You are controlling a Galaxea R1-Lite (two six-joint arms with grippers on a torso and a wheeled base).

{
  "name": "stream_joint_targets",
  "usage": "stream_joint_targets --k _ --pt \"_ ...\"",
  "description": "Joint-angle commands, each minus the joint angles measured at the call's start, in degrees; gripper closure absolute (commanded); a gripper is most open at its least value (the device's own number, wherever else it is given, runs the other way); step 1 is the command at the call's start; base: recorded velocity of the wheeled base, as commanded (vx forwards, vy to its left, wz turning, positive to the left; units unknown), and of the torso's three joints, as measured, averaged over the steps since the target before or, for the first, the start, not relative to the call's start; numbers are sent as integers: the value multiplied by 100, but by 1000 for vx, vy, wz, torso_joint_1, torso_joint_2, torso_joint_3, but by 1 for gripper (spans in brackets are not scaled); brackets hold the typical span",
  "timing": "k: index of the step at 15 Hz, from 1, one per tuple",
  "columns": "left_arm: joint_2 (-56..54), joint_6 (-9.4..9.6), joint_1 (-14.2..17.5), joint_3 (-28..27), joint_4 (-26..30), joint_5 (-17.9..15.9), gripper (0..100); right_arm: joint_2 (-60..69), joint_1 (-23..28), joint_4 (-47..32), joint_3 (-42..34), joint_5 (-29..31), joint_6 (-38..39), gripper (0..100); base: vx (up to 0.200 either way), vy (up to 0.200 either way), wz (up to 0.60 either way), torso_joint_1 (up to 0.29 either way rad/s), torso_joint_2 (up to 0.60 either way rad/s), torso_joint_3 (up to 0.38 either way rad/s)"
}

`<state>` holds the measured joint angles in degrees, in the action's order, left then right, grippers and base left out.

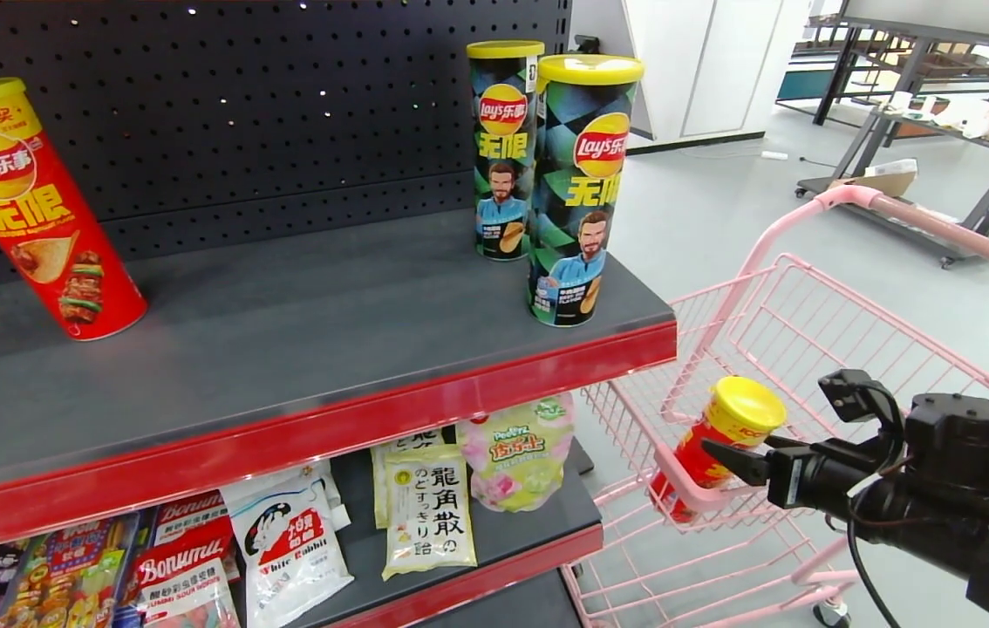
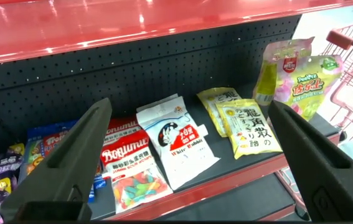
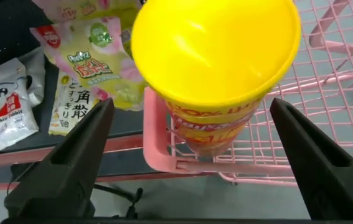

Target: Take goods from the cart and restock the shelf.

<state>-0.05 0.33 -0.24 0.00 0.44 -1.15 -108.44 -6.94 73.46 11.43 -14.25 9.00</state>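
1. Red chip can [image 1: 704,436] stands in a corner of the pink cart [image 1: 817,288], beside the shelf [image 1: 285,349].
2. Right tool [image 3: 190,106] spread wide at its lid [image 3: 216,43].
3. Left tool [image 2: 190,104] spread wide, facing lower-shelf snack bags [image 2: 176,146].

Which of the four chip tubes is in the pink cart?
The red tube with the yellow lid, leaning in the cart's corner before the open right gripper. The other red tube and both green tubes stand on the shelf.

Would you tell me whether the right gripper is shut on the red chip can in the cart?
No, the right gripper is open, its fingers spread wide to either side of the red chip can.
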Motion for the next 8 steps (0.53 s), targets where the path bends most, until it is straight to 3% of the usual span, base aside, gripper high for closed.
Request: stream_joint_targets --k 1,8 --pt "5 2 -2 0 0 0 0 -468 -18 239 87 54 6 0 0 0 0 0 0 0" --pt "5 2 -2 0 0 0 0 -890 -212 300 658 212 6 0 0 0 0 0 0 0"
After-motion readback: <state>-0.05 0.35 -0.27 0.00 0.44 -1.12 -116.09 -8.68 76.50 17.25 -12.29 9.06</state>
